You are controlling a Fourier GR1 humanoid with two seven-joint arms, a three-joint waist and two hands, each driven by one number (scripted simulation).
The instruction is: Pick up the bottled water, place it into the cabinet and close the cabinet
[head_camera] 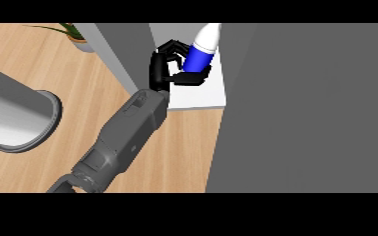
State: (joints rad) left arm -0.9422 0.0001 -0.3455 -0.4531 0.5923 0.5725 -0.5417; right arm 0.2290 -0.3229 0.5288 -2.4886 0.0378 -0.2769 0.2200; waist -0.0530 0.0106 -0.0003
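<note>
The water bottle [199,55], white with a blue label, leans with its top to the upper right inside the open cabinet, above the white shelf [199,97]. My left hand [166,70] reaches in from the lower left. Its fingers and thumb are curled round the bottle's lower part, which they hide. I cannot tell whether the bottle's base touches the shelf. The right hand shows nowhere in the head view.
A wide grey cabinet door panel [295,110] fills the right side. The cabinet's grey left wall [122,55] stands beside my wrist. A large grey round vessel [26,120] sits on the wooden counter [81,85] at the left, and a potted plant [72,34] at the back left.
</note>
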